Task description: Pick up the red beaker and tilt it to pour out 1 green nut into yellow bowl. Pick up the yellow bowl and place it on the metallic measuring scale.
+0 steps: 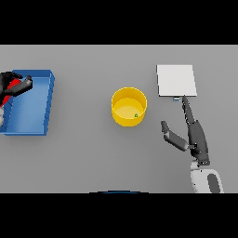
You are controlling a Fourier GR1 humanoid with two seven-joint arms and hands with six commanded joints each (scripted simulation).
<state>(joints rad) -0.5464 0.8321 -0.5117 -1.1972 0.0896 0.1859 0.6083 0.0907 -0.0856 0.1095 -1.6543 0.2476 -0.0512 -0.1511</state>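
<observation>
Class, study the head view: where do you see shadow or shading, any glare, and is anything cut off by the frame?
Head view: light is flat and even across the grey table, with no glare; the yellow bowl has a darker outer wall and brighter inside; the scale reads plain pale, without highlights; the left hand and red beaker are cut by the left edge over the blue tray.

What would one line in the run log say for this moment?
left hand: holds red beaker over blue tray | yellow bowl: green nut inside | right hand: open, near scale
</observation>
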